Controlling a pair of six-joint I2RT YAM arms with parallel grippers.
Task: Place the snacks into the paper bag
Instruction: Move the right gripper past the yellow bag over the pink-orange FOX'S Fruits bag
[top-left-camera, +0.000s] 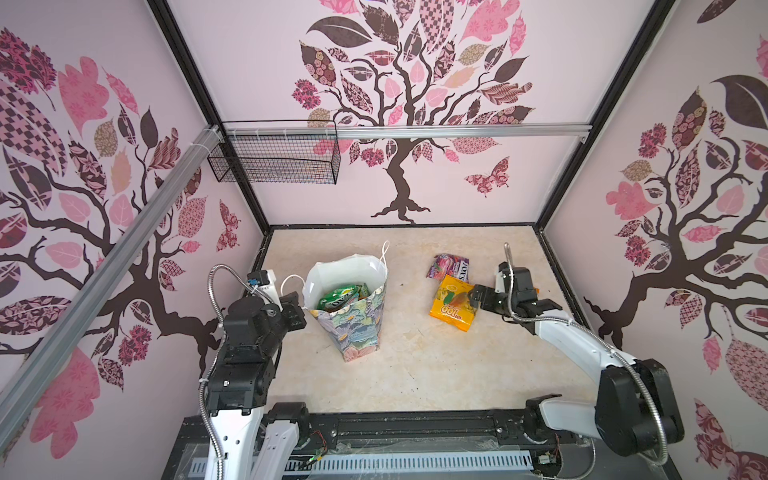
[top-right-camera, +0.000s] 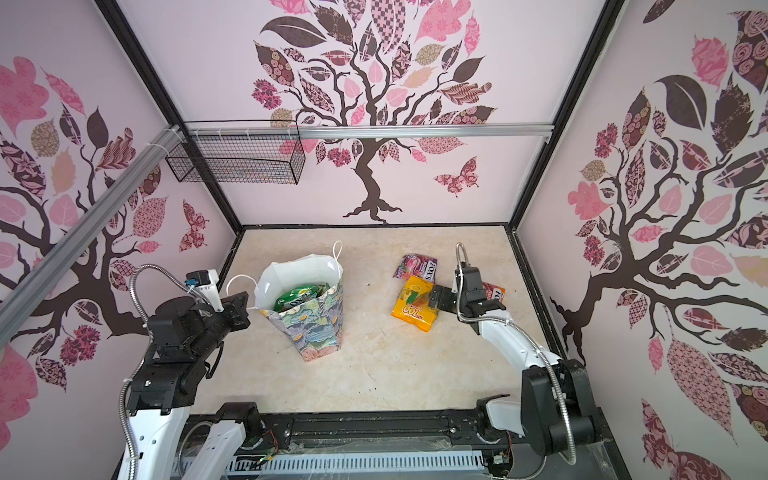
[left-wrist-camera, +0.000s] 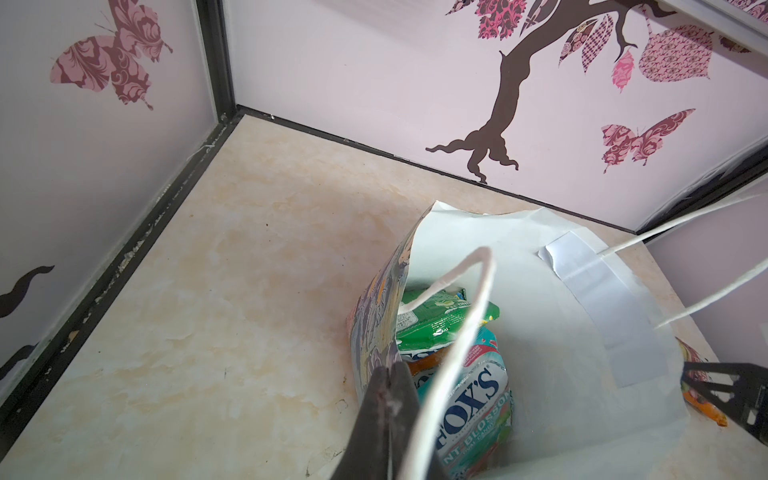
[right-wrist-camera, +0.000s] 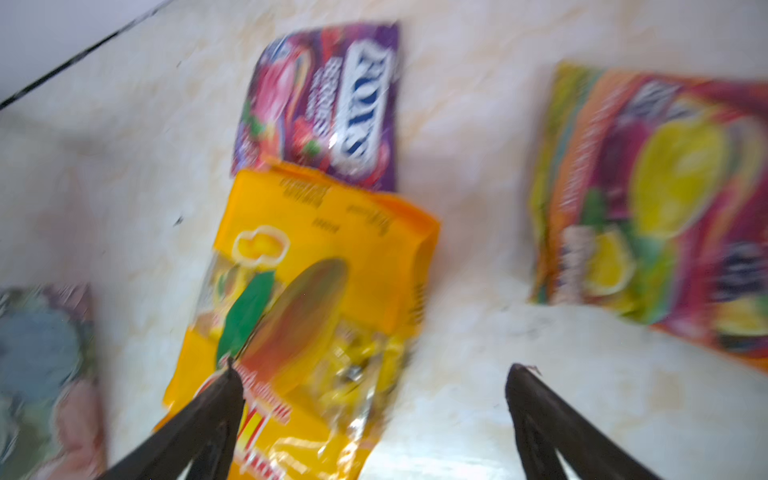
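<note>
While the paper bag (top-left-camera: 358, 324), toward the left edge of the worktop (top-left-camera: 415, 374), is clamped at its rim by the left gripper (left-wrist-camera: 390, 374), the right gripper (right-wrist-camera: 374, 366) is held wide apart over the yellow pouch (right-wrist-camera: 324, 257) toward the right edge. Descent and closure on it are judged next. The purple pouch (right-wrist-camera: 324, 104) and orange pouch (right-wrist-camera: 648, 199) are blurred; the bag's depths, hidden.

Paper bag (top-left-camera: 353, 328): one.
Cord handles (left-wrist-camera: 469, 316): two.
Wire basket (top-left-camera: 274, 160): one.
Grippers: two, the left gripper (left-wrist-camera: 390, 374) and the right gripper (right-wrist-camera: 374, 368).
Snacks on the table (top-left-camera: 415, 365) ahead of the right gripper: three, a purple pouch (right-wrist-camera: 324, 104), a yellow pouch (right-wrist-camera: 316, 270) and an orange pouch (right-wrist-camera: 648, 199).
Snacks showing in the bag beside the left gripper: at least three, a green pouch (left-wrist-camera: 440, 320), a teal pouch (left-wrist-camera: 473, 399) and an orange sliver (left-wrist-camera: 419, 368); any beneath are hidden.
</note>
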